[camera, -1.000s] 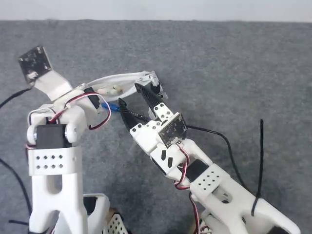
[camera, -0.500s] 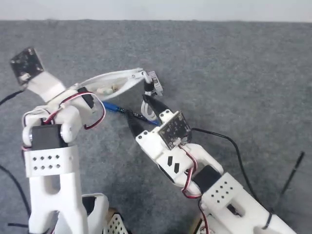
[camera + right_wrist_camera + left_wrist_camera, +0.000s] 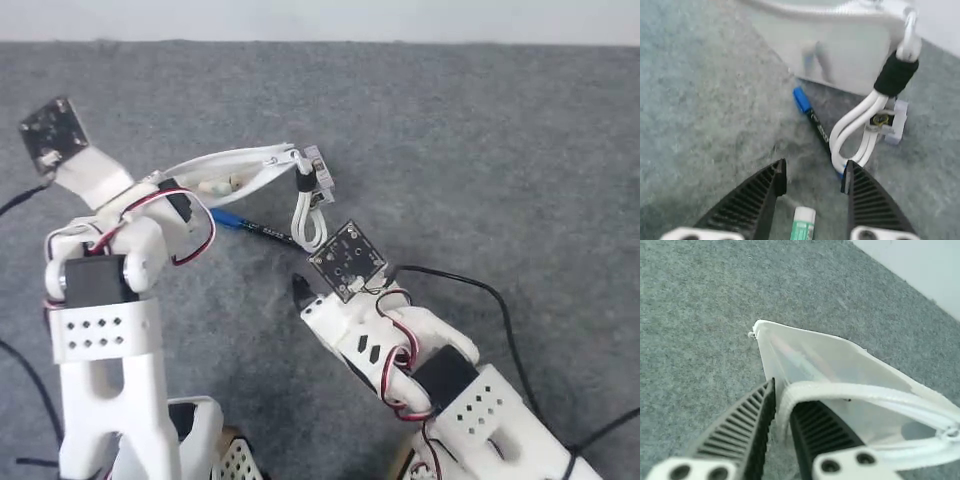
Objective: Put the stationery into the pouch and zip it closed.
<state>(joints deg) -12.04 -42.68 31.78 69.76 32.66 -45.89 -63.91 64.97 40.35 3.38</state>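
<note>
Pouch (image 3: 232, 166) hangs open above the counter (image 3: 500, 120), rim pinched by my left tool (image 3: 781, 401), while my right tool (image 3: 812, 172) hangs spread above the blue pen (image 3: 812, 120) and, I think, a glue stick (image 3: 804, 225): loading step, so I'd close on the pen next.

Open white pouch (image 3: 232, 160), blue-capped pen (image 3: 258, 229) beside

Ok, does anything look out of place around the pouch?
Yes. The blue-capped pen lies on the mat outside the open pouch, one end under the white strap loop. A small white and green item also lies loose by the open right claw. The left claw grips the pouch rim.
</note>
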